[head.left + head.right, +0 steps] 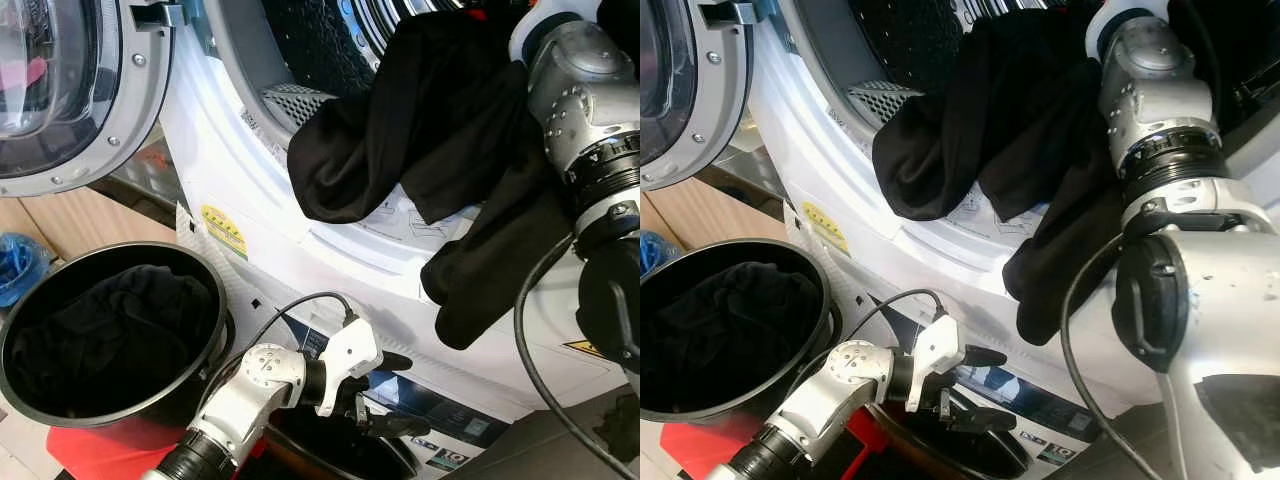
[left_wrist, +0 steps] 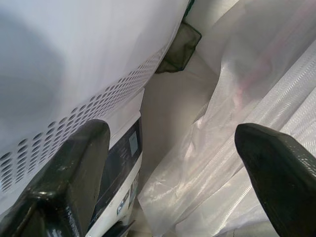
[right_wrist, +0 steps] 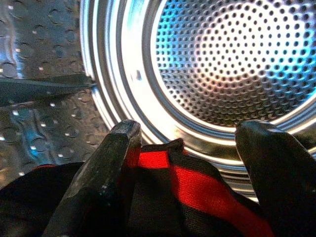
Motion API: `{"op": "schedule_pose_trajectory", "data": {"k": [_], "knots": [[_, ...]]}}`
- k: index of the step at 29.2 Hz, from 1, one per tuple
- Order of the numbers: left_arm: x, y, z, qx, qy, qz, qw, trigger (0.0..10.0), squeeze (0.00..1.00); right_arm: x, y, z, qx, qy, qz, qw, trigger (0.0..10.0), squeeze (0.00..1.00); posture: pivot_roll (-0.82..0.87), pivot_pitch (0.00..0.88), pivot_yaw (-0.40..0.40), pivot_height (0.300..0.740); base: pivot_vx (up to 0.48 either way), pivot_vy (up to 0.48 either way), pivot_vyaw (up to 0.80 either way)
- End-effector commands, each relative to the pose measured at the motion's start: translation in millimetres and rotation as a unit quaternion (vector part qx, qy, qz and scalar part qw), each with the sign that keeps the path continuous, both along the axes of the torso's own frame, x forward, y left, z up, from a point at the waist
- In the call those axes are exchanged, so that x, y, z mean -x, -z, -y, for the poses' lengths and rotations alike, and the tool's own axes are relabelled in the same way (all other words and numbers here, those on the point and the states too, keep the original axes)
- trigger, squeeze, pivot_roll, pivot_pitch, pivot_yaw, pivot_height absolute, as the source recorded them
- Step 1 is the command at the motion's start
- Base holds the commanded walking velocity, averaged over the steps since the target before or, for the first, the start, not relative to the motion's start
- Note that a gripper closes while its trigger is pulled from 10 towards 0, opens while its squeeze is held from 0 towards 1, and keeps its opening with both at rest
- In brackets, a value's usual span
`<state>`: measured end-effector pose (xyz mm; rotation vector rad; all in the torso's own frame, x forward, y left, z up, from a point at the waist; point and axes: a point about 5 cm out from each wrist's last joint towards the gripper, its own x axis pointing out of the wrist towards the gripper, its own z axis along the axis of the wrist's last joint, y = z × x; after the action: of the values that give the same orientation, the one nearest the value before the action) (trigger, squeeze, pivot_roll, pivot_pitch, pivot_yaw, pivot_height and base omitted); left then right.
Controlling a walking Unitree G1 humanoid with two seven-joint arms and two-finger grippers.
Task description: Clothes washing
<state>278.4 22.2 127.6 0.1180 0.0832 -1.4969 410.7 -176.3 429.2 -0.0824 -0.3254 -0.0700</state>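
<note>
Left eye view: basket (image 1: 215,290) holds dark clothes (image 1: 110,335).

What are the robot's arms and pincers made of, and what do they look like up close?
Each arm is silver metal with rounded joints, black ribbed rings and bolt heads. The right arm has a large black elbow cover and a looping black cable. The left arm ends in a white wrist block with its own thin black cable. Each gripper has two long, glossy black fingers.
</note>
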Motion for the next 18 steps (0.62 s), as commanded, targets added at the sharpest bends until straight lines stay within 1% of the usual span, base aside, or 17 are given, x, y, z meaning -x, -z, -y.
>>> {"op": "schedule_pose_trajectory", "data": {"k": [1, 2, 3, 4, 6, 7, 9, 11, 13, 14, 16, 18], "knots": [[-1.0, -1.4, 2.6, 0.001, 0.001, 0.000, 1.000, 10.0, 0.00, 3.9, -6.7, 16.1, 0.002, 0.029, 0.004, 1.000, 10.0, 0.00, -0.05, 0.144, -0.112, 0.740, 0.000, 0.000, 0.00], [-1.5, -2.4, 2.4, 0.003, 0.000, 0.000, 1.000, 10.0, 0.00, 5.4, -12.8, 11.9, 0.001, 0.022, 0.018, 1.000, 10.0, 0.00, -0.05, 0.146, -0.111, 0.740, 0.000, 0.000, 0.00], [-1.7, -2.5, 1.7, 0.003, -0.002, 0.001, 1.000, 10.0, 0.00, 7.5, -21.1, 4.2, -0.007, 0.006, 0.034, 0.999, 10.0, 0.00, -0.04, 0.145, -0.112, 0.740, 0.000, 0.000, 0.00], [-1.7, -2.5, 1.7, 0.003, -0.002, 0.001, 1.000, 10.0, 0.00, 7.5, -21.1, 4.2, -0.007, 0.006, 0.034, 0.999, 10.0, 0.00, -0.04, 0.145, -0.112, 0.740, 0.000, 0.000, 0.00], [-1.3, -2.1, 0.5, 0.003, -0.003, -0.002, 1.000, 10.0, 0.00, 8.3, -26.4, -8.4, -0.018, -0.028, 0.039, 0.999, 10.0, 0.00, -0.05, 0.149, -0.112, 0.740, 0.000, 0.000, 0.00], [-1.1, -1.9, 0.3, 0.003, -0.003, -0.003, 1.000, 10.0, 0.00, 8.3, -27.0, -11.9, -0.020, -0.038, 0.038, 0.998, 10.0, 0.00, -0.05, 0.149, -0.112, 0.740, 0.000, 0.000, 0.00], [1.2, -0.3, 0.5, 0.001, -0.001, -0.003, 1.000, 10.0, 0.00, 8.7, -29.1, -29.4, -0.004, -0.077, 0.040, 0.996, 10.0, 0.00, -0.04, 0.150, -0.115, 0.740, 0.000, 0.000, 0.00], [1.9, -0.6, 0.5, 0.004, 0.000, -0.006, 1.000, 10.0, 0.00, 9.6, -30.9, -34.8, -0.006, -0.095, 0.047, 0.994, 10.0, 0.00, -0.05, 0.150, -0.114, 0.740, 0.000, 0.000, 0.00], [2.7, -0.2, 1.4, 0.004, 0.002, -0.008, 1.000, 10.0, 0.00, 12.7, -35.5, -41.9, -0.019, -0.136, 0.062, 0.989, 10.0, 0.00, -0.05, 0.148, -0.111, 0.740, 0.000, 0.000, 0.00], [3.8, 0.5, 2.0, 0.003, 0.006, -0.010, 1.000, 10.0, 0.00, 13.4, -35.8, -42.7, -0.011, -0.142, 0.062, 0.988, 10.0, 0.00, -0.05, 0.147, -0.108, 0.740, 0.000, 0.000, 0.00], [4.4, 0.6, 2.7, 0.004, 0.007, -0.010, 1.000, 10.0, 0.00, 14.3, -35.6, -41.0, -0.013, -0.152, 0.064, 0.986, 10.0, 0.00, -0.05, 0.149, -0.110, 0.740, 0.000, 0.000, 0.00], [4.6, 0.3, 3.0, 0.005, 0.008, -0.010, 1.000, 10.0, 0.00, 14.4, -33.1, -33.7, -0.006, -0.149, 0.062, 0.987, 10.0, 0.00, -0.06, 0.149, -0.111, 0.740, 0.000, 0.000, 0.00]]}}
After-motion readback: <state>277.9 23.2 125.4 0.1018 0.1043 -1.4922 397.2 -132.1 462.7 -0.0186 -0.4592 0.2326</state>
